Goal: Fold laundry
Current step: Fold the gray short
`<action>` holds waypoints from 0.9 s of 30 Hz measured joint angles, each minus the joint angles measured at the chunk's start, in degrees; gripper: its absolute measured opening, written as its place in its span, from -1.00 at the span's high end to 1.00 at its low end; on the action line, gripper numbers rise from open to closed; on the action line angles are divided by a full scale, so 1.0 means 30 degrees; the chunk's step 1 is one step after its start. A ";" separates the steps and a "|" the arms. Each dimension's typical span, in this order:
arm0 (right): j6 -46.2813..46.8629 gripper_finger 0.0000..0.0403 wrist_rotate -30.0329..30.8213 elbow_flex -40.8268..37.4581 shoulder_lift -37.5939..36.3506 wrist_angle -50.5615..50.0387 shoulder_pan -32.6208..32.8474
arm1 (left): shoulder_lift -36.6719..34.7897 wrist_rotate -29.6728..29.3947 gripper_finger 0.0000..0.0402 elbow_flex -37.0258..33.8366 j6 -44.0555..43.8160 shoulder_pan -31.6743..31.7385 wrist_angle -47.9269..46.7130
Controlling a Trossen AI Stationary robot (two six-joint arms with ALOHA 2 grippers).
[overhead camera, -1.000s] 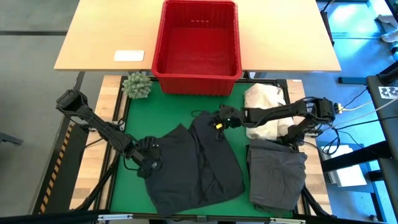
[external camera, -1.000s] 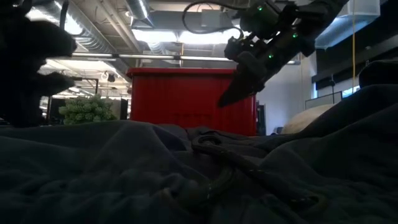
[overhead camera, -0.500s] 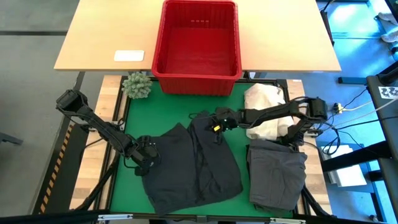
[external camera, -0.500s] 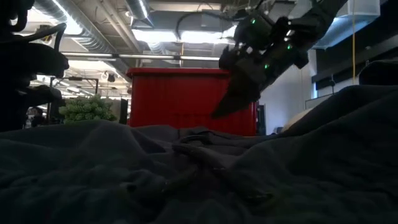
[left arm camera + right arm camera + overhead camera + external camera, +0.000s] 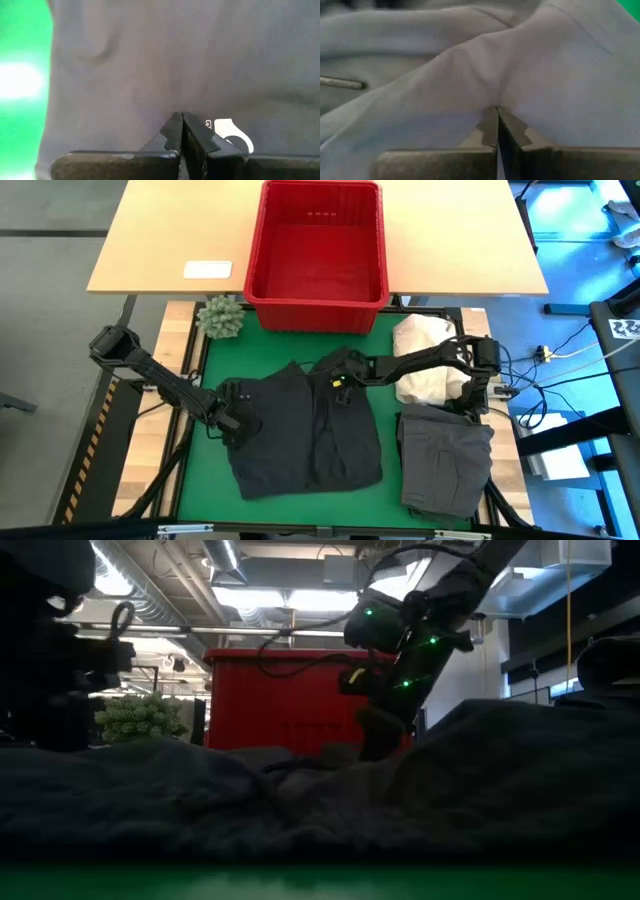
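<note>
Both grippers pinched on the dark garment point(image 5: 305, 435): left gripper point(image 5: 232, 412) at its 9 o'clock edge, right gripper point(image 5: 338, 372) at 12, likely holding it to flatten for folding

Basket point(image 5: 316, 245) top centre, straddling rear table point(image 5: 160, 240) and mat point(image 5: 390, 345). Plant point(image 5: 221, 317) left of basket's front corner. Spread garment point(image 5: 305, 430) centre of mat; left gripper point(image 5: 232, 402) at its left edge, right gripper point(image 5: 338, 366) at its top edge. Cloth heap point(image 5: 424, 358) to the right, w/ folded garment point(image 5: 446, 460) below it, lower right.
</note>
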 joint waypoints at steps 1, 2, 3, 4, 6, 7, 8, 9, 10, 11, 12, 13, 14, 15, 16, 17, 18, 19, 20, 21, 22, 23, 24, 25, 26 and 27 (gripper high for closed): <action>0.0274 1.00 0.0858 0.0265 0.0000 -0.0908 0.0000 | 0.0002 -0.0417 0.99 0.0000 -0.0026 0.0227 -0.0323; 0.0599 1.00 0.1519 0.0569 0.0000 -0.1886 0.0000 | 0.0007 -0.0837 0.99 0.0000 -0.0068 0.0441 -0.0690; 0.0987 1.00 0.2097 0.0868 -0.0007 -0.2881 -0.0007 | 0.0007 -0.1231 0.99 0.0000 -0.0124 0.0693 -0.1069; 0.1313 1.00 0.2703 0.1162 -0.0044 -0.3832 -0.0007 | 0.0007 -0.1529 0.99 0.0000 -0.0159 0.0898 -0.1458; 0.1988 1.00 0.3627 0.1720 -0.0083 -0.5347 -0.0007 | 0.0007 -0.1926 0.99 0.0020 -0.0409 0.1307 -0.2294; 0.2303 1.00 0.3940 0.1926 -0.0087 -0.6072 -0.0007 | 0.0007 -0.2044 0.99 0.0062 -0.0682 0.1497 -0.2720; 0.2559 1.00 0.4123 0.2072 -0.0087 -0.6770 -0.0007 | 0.0007 -0.2106 0.99 0.0115 -0.1011 0.1672 -0.2997; 0.2729 1.00 0.4173 0.2153 -0.0087 -0.7250 -0.0007 | 0.0007 -0.2110 0.99 0.0192 -0.1261 0.1814 -0.3126; 0.2894 1.00 0.4223 0.2199 -0.0087 -0.7519 -0.0007 | 0.0007 -0.2075 0.99 0.0340 -0.1501 0.1908 -0.3314; 0.2985 1.00 0.4222 0.2213 -0.0087 -0.7626 -0.0007 | 0.0006 -0.1913 0.99 0.0526 -0.1701 0.1972 -0.3463; 0.3026 1.00 0.4195 0.2220 -0.0087 -0.7770 -0.0007 | 0.0007 -0.1636 0.99 0.0751 -0.1848 0.2003 -0.3480; 0.3033 1.00 0.4148 0.2220 -0.0087 -0.7899 -0.0007 | 0.0007 -0.1371 0.99 0.1025 -0.1926 0.2001 -0.3468; 0.3033 1.00 0.4080 0.2220 -0.0087 -0.7934 -0.0007 | 0.0007 -0.1182 0.99 0.1324 -0.1933 0.1995 -0.3478; 0.3035 1.00 0.4077 0.2220 -0.0087 -0.7881 0.0010 | 0.0007 -0.1059 0.99 0.1686 -0.1918 0.1959 -0.3543; 0.3032 1.00 0.4039 0.2220 -0.0087 -0.7745 0.0029 | 0.0007 -0.0966 0.99 0.2080 -0.1852 0.1907 -0.3612; 0.3031 1.00 0.3873 0.2220 -0.0145 -0.7574 0.0125 | 0.0007 -0.0974 0.99 0.2521 -0.1724 0.1820 -0.3726; 0.3031 1.00 0.3701 0.2220 -0.0224 -0.7490 0.0217 | 0.0007 -0.1099 0.99 0.2968 -0.1622 0.1735 -0.3764; 0.2995 1.00 0.3682 0.2220 -0.0311 -0.7311 0.0325 | 0.0007 -0.1360 0.99 0.3444 -0.1572 0.1609 -0.3765; 0.2955 1.00 0.3517 0.2220 -0.0484 -0.7053 0.0457 | 0.0007 -0.1632 0.99 0.3903 -0.1561 0.1483 -0.3706; 0.2849 1.00 0.3223 0.2220 -0.0668 -0.6933 0.0621 | 0.0003 -0.1825 0.99 0.4359 -0.1554 0.1331 -0.3555; 0.2630 1.00 0.2986 0.2220 -0.0834 -0.6746 0.0854 | -0.0003 -0.1902 0.99 0.4691 -0.1493 0.1176 -0.3197; 0.2536 1.00 0.2550 0.2220 -0.1016 -0.6418 0.1117 | -0.0007 -0.1892 0.99 0.4910 -0.1286 0.0976 -0.2550; 0.2423 1.00 0.2185 0.2220 -0.1113 -0.6155 0.1425 | 0.0000 -0.1829 0.99 0.4991 -0.1028 0.0747 -0.1673; 0.2188 1.00 0.1998 0.2220 -0.1170 -0.5822 0.1771 | 0.0000 -0.1768 0.99 0.4970 -0.0724 0.0472 -0.0751; 0.1973 1.00 0.1628 0.2220 -0.1180 -0.5346 0.2137 | 0.0000 -0.1657 0.99 0.4880 -0.0504 0.0193 0.0285; 0.1638 1.00 0.1252 0.2220 -0.1180 -0.4833 0.2505 | 0.0000 -0.1560 0.99 0.4724 -0.0231 -0.0091 0.1354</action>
